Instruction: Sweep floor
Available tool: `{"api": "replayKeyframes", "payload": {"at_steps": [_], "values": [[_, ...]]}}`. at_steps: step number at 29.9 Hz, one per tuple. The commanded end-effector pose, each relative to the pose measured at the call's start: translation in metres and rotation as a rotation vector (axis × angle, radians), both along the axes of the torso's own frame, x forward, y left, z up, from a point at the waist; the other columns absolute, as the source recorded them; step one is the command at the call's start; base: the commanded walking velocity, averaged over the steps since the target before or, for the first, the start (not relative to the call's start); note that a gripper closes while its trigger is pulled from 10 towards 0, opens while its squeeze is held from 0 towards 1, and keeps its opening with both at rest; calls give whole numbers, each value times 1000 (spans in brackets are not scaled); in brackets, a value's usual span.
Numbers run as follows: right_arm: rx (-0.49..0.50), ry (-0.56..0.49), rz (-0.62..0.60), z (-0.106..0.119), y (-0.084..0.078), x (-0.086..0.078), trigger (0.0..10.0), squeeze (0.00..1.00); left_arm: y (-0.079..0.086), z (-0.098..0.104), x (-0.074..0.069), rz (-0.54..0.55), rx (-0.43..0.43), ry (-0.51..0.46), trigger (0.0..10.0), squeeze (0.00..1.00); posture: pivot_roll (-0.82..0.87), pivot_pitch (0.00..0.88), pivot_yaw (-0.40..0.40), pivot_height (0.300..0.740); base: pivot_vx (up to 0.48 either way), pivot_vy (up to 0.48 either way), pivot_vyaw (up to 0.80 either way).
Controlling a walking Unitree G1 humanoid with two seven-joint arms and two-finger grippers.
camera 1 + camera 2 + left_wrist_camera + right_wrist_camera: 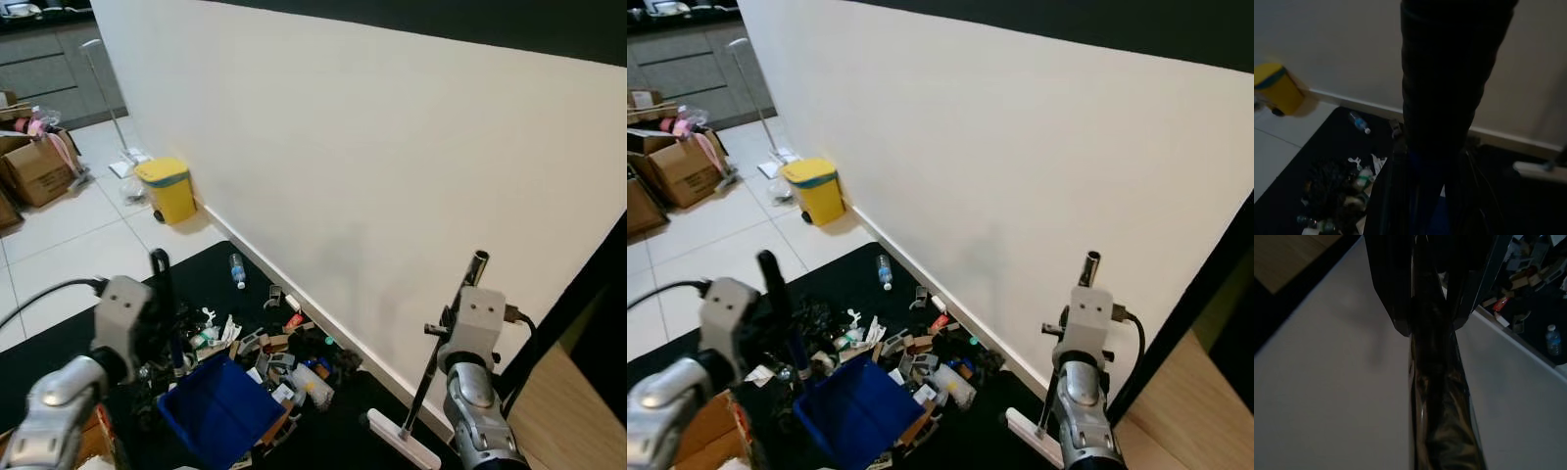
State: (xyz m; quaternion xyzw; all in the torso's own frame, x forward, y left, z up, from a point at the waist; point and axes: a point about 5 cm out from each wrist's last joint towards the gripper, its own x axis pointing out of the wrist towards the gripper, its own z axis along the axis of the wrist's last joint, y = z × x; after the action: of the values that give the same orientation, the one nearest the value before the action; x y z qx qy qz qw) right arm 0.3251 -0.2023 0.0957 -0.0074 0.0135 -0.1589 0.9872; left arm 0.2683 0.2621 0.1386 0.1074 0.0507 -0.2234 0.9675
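Left eye view: litter pile [279, 348] on black mat [211, 274] against the wall's baseboard; open tile beyond toward yellow bin [168, 189]. Blue dustpan [220, 411] sits against the pile, left gripper [162, 294] clenched on its handle. Right gripper [1430, 308] clamps broom pole [446, 338].

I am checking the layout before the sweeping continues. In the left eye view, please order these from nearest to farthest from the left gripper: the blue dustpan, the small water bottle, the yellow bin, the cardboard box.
From the left gripper:
1. Blue dustpan, just below it on the black mat.
2. Small water bottle, ahead near the wall.
3. Yellow bin, farther along the wall.
4. Cardboard box, far left on the tiles.
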Motion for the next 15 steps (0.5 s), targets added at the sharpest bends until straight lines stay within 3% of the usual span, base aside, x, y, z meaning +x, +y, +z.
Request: {"api": "replayKeyframes", "payload": {"at_steps": [1,5,8,10,15], "values": [[0,-24,-8,3,-1,1,10000,0,2,-3,-6,-32,-14,40,10000,0,132,119,26,740,0,0,0],[-26,-44,-23,7,1,7,10000,0,6,-7,-19,-64,-64,89,10000,0,143,124,20,740,0,0,0],[-35,-72,-58,13,-1,12,10000,0,9,4,-26,-111,-180,117,10000,0,154,125,17,740,0,0,0],[-40,-82,-71,15,-2,13,10000,0,11,9,-29,-141,-193,134,10000,0,159,127,17,740,0,0,0],[-59,-96,-109,19,-5,17,10000,0,20,15,-39,-212,-67,191,10000,0,174,130,30,740,0,0,0]]}}
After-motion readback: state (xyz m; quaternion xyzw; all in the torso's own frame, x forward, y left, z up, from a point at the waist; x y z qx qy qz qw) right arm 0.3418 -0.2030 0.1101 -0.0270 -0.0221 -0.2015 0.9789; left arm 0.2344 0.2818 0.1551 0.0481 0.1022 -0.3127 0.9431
